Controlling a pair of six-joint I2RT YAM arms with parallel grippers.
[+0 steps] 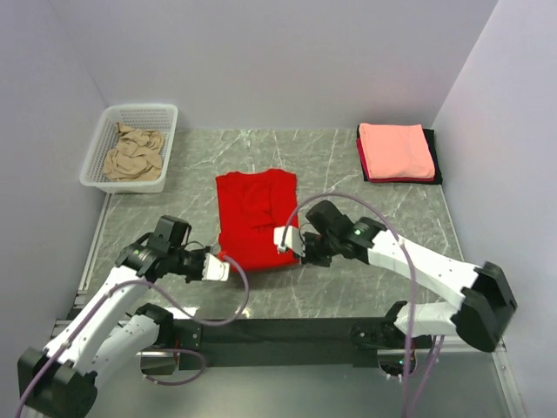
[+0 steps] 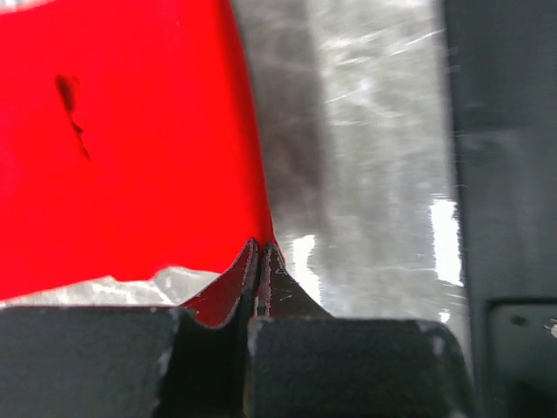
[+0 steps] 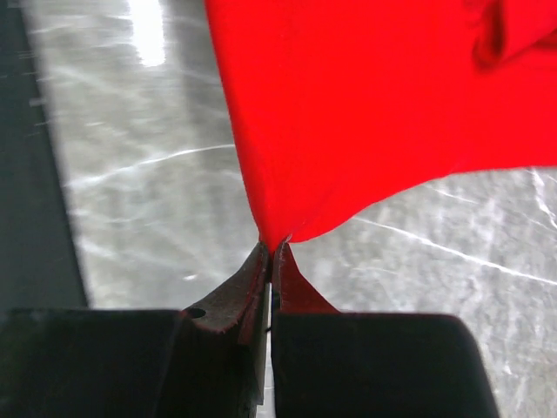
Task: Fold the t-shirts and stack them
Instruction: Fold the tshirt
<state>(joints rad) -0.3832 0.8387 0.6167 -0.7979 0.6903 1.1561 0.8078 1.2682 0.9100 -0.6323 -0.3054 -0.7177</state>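
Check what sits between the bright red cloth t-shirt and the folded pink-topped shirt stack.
Nothing: bare grey marbled tabletop separates the bright red cloth t-shirt from the folded pink-topped shirt stack, shown in the top view.

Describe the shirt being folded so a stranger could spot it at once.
On the grey table, look midway between the white basket at far left and the stack at far right. The red shirt lies there, near corners pinched by the left pincer and right pincer; it alone is bright red.
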